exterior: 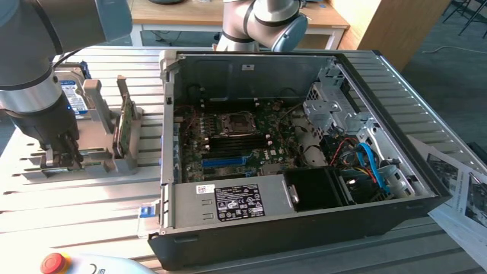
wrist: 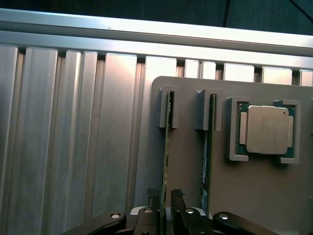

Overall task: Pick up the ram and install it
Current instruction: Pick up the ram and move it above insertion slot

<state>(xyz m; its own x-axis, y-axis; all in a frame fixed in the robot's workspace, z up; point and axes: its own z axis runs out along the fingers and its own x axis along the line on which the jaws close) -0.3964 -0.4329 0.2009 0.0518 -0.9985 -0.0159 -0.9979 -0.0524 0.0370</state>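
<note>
Pincer (wrist: 165,195) is hovering with narrowly parted jaws straddling the ram (wrist: 167,142), which is standing on edge in the grey holder (wrist: 244,196), in the slot farthest from the holder's processor (wrist: 267,129).

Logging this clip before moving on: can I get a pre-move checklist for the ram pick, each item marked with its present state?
1. The gripper centred on the ram: ok, one jaw on each side of it.
2. Jaws shut on the ram: not ok, they stand apart from it.
3. Ram standing on edge in the grey holder: ok, not lifted.
4. The neighbouring stick clear of the jaws: ok.
5. The blue motherboard slot empty: ok.
6. Slot latches open: cannot tell.
</note>
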